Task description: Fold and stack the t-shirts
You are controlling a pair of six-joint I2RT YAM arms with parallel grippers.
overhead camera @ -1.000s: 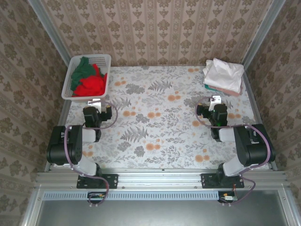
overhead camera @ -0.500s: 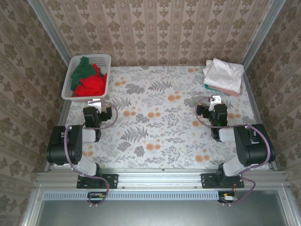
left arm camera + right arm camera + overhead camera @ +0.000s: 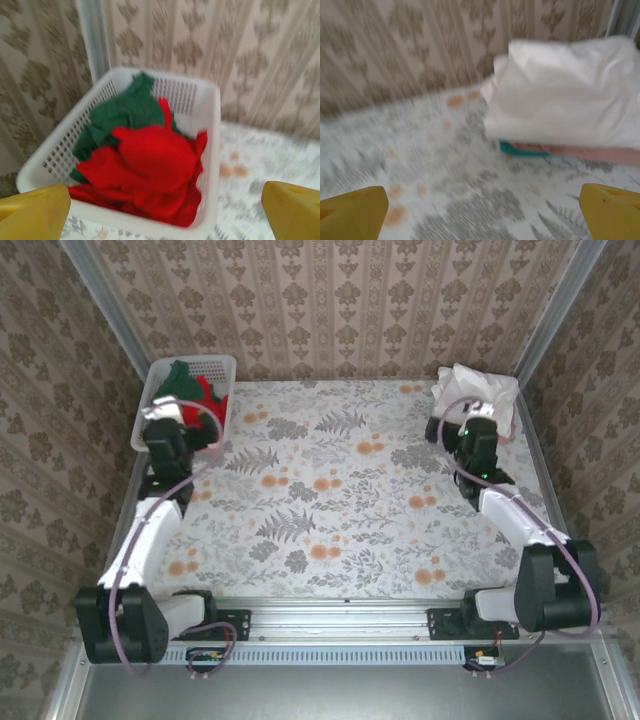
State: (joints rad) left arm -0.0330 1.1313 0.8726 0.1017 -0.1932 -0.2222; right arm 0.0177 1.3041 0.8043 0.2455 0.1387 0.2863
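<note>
Each with jaws spread wide and empty, the left gripper (image 3: 162, 212) is aimed at the basket (image 3: 55, 155) at 10 o'clock on the table (image 3: 330, 530), where the red t-shirt (image 3: 150, 165) and green t-shirt (image 3: 125, 112) are heaped unfolded as supply, and the right gripper (image 3: 482, 212) at the folded stack (image 3: 565, 90), set well apart at 2 o'clock.

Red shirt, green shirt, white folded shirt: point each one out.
red shirt (image 3: 150, 160), left wrist view, middle of its bunched cloth.
green shirt (image 3: 122, 112), left wrist view, its exposed middle.
white folded shirt (image 3: 565, 90), right wrist view, centre of its top.
</note>
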